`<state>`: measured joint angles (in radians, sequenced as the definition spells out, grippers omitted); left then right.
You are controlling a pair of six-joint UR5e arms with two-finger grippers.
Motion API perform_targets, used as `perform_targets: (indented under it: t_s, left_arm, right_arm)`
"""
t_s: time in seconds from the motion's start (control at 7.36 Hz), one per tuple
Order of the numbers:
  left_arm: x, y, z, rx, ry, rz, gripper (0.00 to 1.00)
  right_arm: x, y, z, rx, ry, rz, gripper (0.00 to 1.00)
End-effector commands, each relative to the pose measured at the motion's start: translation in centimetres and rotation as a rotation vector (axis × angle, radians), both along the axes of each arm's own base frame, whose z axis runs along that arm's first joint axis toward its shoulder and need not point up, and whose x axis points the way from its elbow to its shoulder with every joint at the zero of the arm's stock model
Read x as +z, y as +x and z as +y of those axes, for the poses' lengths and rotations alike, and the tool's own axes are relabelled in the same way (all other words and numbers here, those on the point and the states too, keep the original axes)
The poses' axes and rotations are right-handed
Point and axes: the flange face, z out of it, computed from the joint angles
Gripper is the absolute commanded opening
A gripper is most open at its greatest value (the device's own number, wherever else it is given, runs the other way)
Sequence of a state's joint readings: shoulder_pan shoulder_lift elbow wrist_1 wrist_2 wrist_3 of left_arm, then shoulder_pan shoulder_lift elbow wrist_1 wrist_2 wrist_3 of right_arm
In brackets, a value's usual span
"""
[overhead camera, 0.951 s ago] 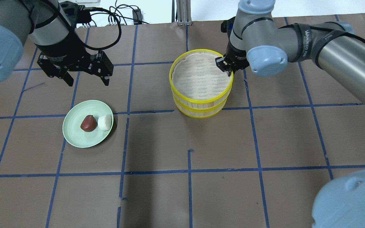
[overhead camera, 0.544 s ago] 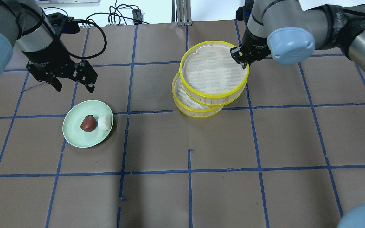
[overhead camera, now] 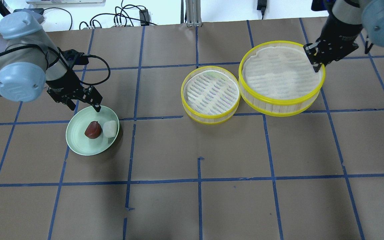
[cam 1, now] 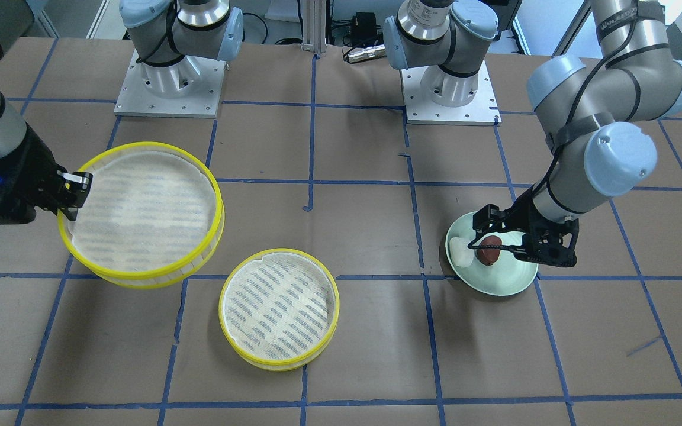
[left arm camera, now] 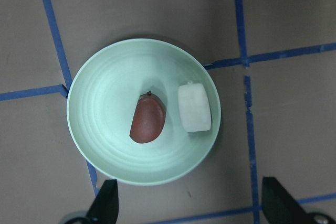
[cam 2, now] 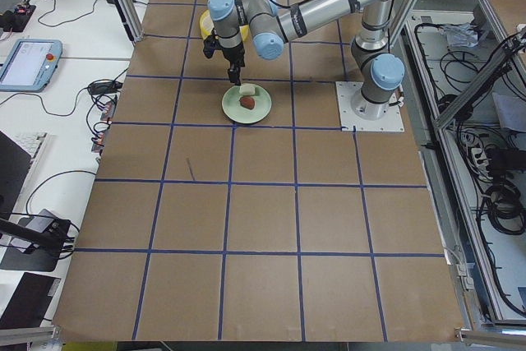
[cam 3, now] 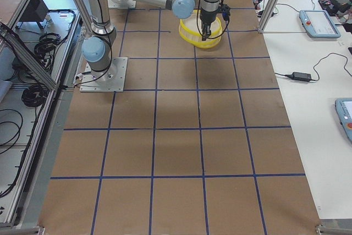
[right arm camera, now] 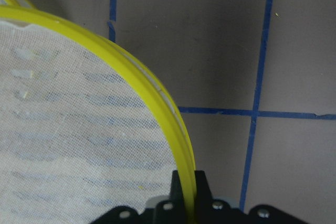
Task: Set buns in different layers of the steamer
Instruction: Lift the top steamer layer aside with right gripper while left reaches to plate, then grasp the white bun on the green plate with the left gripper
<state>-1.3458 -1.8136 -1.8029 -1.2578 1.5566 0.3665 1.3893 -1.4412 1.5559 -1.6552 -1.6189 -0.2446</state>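
A dark reddish-brown bun (overhead camera: 93, 129) and a white bun (overhead camera: 110, 128) lie side by side on a pale green plate (overhead camera: 78, 141); both also show in the left wrist view, brown (left arm camera: 148, 120) and white (left arm camera: 194, 106). My left gripper (overhead camera: 85, 107) is open and empty, hovering over the plate's far edge. My right gripper (overhead camera: 315, 63) is shut on the yellow rim of the upper steamer layer (overhead camera: 278, 104) and holds it in the air, to the right of the lower layer (overhead camera: 182, 93). The lower layer rests on the table. Both layers are empty.
The table is brown paper with a blue tape grid. Both arm bases (cam 1: 169, 89) stand at the robot's side of the table. Cables (overhead camera: 125, 16) lie beyond the far edge in the overhead view.
My right gripper lifted the upper layer off the stack and carried it right, uncovering the lower layer. My left gripper moved down and toward the plate, still open.
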Motion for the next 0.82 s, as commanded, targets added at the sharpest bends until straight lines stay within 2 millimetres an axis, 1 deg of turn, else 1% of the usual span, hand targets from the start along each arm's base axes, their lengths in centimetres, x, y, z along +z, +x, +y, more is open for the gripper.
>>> perform_targets:
  t_s: [0.0,0.14,0.27,0.41,0.54,0.68]
  left_arm:
    - [-4.7,-0.2,0.7,0.009,0.009,0.028,0.88]
    - [-6.5,-0.2,0.7,0.006,0.001,0.025,0.88]
    - [-7.2,-0.4,0.5,0.023,0.008,0.038,0.84]
    - [-7.2,-1.0,0.4,0.051,0.001,0.099,0.72]
    - [-7.2,-1.1,0.3,0.053,0.0,0.102,0.64]
    - [-7.4,-1.2,0.5,0.052,0.009,0.103,0.54]
  right_arm:
    - [3.9,-0.7,4.1,-0.006,0.037,-0.003,0.09]
    - [3.8,-1.8,4.4,-0.015,0.056,-0.034,0.1]
    - [4.0,-4.0,4.4,-0.009,0.047,-0.055,0.1]
    - [4.4,-5.5,4.5,-0.036,0.038,-0.063,0.1]
    - [4.7,-5.1,4.7,-0.033,0.032,-0.061,0.1]
    - [4.7,-5.1,4.7,-0.033,0.03,-0.062,0.1]
